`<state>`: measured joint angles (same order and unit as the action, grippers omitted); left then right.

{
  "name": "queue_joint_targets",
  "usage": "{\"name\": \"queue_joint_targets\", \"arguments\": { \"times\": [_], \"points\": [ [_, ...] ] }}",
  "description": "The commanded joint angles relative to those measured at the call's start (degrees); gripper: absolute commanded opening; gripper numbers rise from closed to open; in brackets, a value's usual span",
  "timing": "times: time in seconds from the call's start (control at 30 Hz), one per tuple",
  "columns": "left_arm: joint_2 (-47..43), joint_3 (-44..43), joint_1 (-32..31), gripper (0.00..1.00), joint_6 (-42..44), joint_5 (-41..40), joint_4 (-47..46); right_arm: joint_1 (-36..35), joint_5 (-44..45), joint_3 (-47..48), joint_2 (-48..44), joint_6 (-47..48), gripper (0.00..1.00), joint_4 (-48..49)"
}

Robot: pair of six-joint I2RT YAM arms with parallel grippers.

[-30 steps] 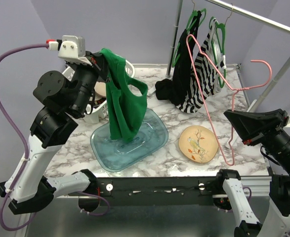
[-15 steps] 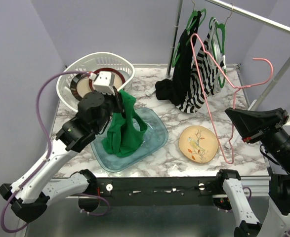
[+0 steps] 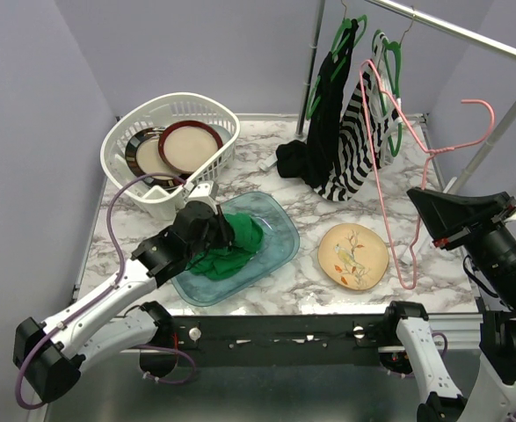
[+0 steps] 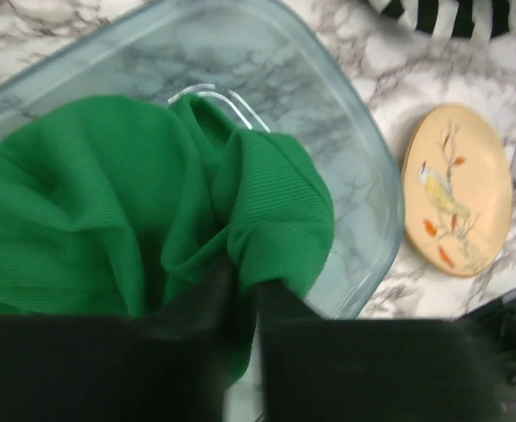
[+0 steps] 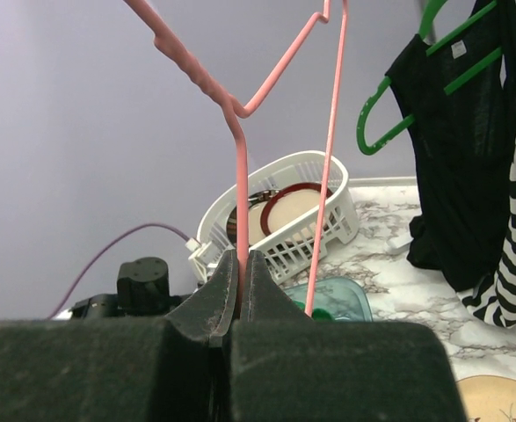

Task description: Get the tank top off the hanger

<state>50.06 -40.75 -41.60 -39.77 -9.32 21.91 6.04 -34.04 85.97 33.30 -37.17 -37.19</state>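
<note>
The green tank top (image 3: pixel 233 247) lies crumpled in the clear blue-green tray (image 3: pixel 279 227); the left wrist view shows it bunched up (image 4: pixel 126 224) in the tray (image 4: pixel 363 167). My left gripper (image 3: pixel 215 236) is opening to let go of a fold of it (image 4: pixel 244 290), low over the tray. The bare pink hanger (image 3: pixel 389 167) hangs in the air at the right, off the garment. My right gripper (image 3: pixel 426 207) is shut on the hanger's wire (image 5: pixel 240 220) and holds it up (image 5: pixel 242 268).
A white basket (image 3: pixel 214 149) with plates stands at the back left. A painted plate (image 3: pixel 354 255) lies right of the tray. A black top (image 3: pixel 323 132) and a striped top (image 3: pixel 359 141) hang on green hangers from the rail at the back right.
My left arm has swung down from high at the left and lowered the green tank top into the tray, where it now lies crumpled. The right gripper and pink hanger shifted slightly.
</note>
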Motion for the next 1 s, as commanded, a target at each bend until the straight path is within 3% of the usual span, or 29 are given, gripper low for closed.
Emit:
{"name": "queue_joint_targets", "arguments": {
  "times": [0.0, 0.07, 0.37, 0.47, 0.57, 0.7, 0.83, 0.97],
  "points": [
    [1.9, 3.3, 0.0, 0.46, -5.4, 6.1, -3.1, -0.2, 4.0, 0.1, -0.7, 1.5, 0.01, -1.4],
    [2.3, 3.0, 0.0, 0.64, -5.1, 5.3, -2.1, -0.3, 4.8, 0.2, -0.6, 1.3, 0.01, -1.7],
    [-3.3, -6.0, 0.0, 0.99, 3.5, -2.3, 2.1, -0.2, 10.5, 5.7, 0.6, 5.7, 0.01, -6.1],
    [-3.0, -8.1, 0.0, 0.99, 6.7, -4.5, 3.0, -0.3, 11.4, 6.4, 1.0, 5.9, 0.01, -6.1],
    [-2.3, -8.2, 0.0, 0.99, 9.9, -0.5, 1.2, -0.2, 13.7, 6.9, 1.7, 6.3, 0.01, -6.6],
    [-0.6, -12.1, 0.0, 0.99, 15.7, 1.2, 1.9, -0.2, 22.8, 10.0, 4.1, 9.5, 0.01, -11.1],
    [-0.8, -16.1, 0.0, 0.99, 24.0, -1.2, 1.5, -0.2, 31.6, 12.6, 5.6, 13.9, 0.01, -13.4],
    [-1.6, -13.4, 0.0, 0.99, 30.7, -8.5, -3.6, -0.3, 41.2, 12.6, 6.9, 17.2, 0.01, -14.5]
  ]
}}
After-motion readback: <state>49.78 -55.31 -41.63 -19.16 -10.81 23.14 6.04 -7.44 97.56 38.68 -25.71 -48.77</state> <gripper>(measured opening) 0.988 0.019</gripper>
